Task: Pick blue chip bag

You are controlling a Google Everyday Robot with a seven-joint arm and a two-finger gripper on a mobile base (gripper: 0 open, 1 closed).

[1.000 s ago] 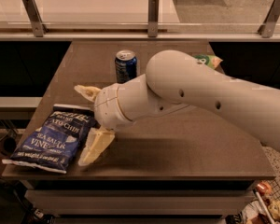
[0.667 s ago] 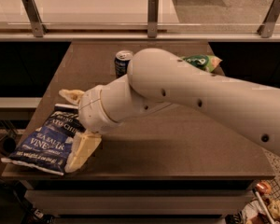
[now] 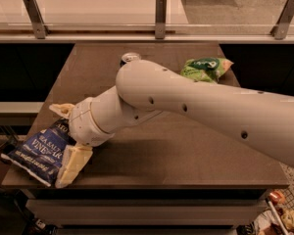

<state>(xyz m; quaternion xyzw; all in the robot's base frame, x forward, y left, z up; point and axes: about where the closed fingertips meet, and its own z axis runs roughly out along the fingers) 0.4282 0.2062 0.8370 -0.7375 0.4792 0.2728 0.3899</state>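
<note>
Well, the pincer [image 3: 67, 137] is wide open around one end of the blue chip bag [image 3: 38, 152], at the desk's [image 3: 186, 155] near left corner. The white arm [image 3: 210, 111] hides most of the can [image 3: 131, 58]; a green bag [image 3: 206, 68] lies behind.

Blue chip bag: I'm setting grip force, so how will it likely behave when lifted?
The blue chip bag looks crinkled, so it will probably flex and sag, not stay stiff. Being a flat, thin bag, it is likely light. Its smooth film may slip between the fingers of the open gripper, which straddles its right end.
</note>
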